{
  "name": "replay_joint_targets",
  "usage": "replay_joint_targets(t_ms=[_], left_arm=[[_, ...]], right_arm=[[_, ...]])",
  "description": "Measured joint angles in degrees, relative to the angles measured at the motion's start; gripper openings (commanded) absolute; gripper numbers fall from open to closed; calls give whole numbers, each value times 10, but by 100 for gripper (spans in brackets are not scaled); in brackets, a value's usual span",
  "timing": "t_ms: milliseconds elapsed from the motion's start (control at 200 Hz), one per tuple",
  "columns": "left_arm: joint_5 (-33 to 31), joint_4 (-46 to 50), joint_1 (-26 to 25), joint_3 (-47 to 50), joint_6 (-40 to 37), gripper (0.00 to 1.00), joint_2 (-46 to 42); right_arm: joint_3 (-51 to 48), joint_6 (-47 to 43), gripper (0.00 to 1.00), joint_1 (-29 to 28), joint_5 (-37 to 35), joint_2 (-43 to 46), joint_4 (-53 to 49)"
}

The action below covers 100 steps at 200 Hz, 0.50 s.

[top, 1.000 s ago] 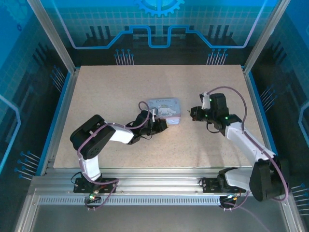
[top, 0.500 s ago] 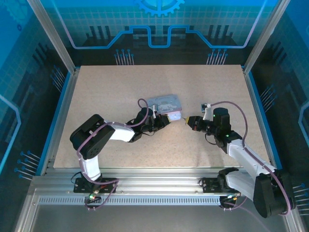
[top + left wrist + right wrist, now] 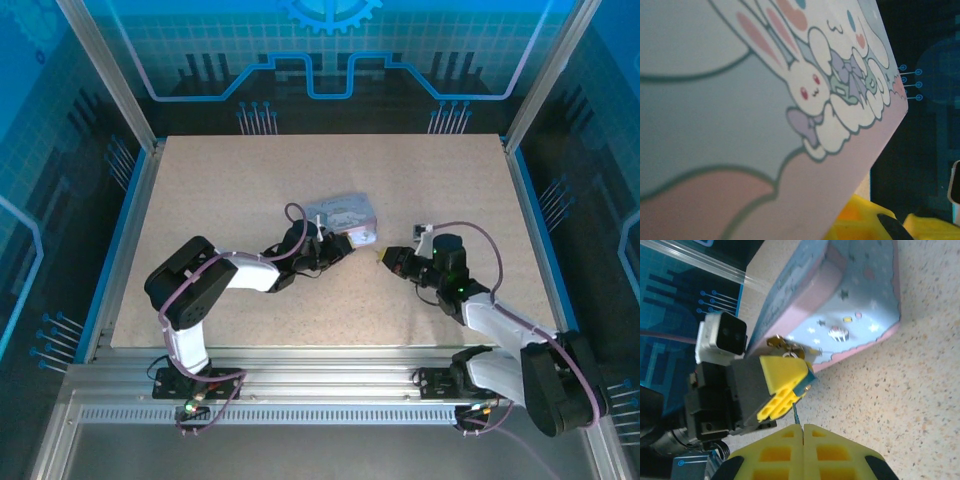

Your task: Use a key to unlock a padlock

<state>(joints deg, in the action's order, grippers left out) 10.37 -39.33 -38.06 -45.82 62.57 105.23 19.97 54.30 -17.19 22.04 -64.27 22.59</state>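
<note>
As right end effector (image 3: 385,257) has closed in on tilted tin box (image 3: 340,211), pinching key (image 3: 795,415), tip sits just short of padlock (image 3: 808,380), apparently clamped by left end effector (image 3: 340,248); insertion likely next.

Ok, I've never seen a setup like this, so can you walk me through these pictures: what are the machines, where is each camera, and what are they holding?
These are two robot arms bolted at the near edge of a table. The overhead view looks down from behind them. In it the left gripper and the right gripper face each other near the middle.

The other two pictures come from cameras on the wrists, so each looks out past its own yellow fingers. The left wrist camera sits very close to the cartoon-printed tin box, which looks tilted, with one edge raised.

The right wrist view shows that arm's fingers pinched shut on a thin key. The key points at a small bluish padlock, which the left gripper seems to clamp at the tin's edge.
</note>
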Motion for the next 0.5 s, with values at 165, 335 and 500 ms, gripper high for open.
replay_joint_targets(t_ms=[165, 335, 500], left_arm=[[0, -4, 1, -1, 10, 2, 0], [0, -9, 2, -1, 19, 2, -3], [0, -15, 3, -1, 20, 2, -10]], right_arm=[[-17, 45, 0, -21, -17, -45, 65], [-19, 77, 0, -38, -29, -89, 117], [-19, 101, 0, -46, -35, -125, 161]])
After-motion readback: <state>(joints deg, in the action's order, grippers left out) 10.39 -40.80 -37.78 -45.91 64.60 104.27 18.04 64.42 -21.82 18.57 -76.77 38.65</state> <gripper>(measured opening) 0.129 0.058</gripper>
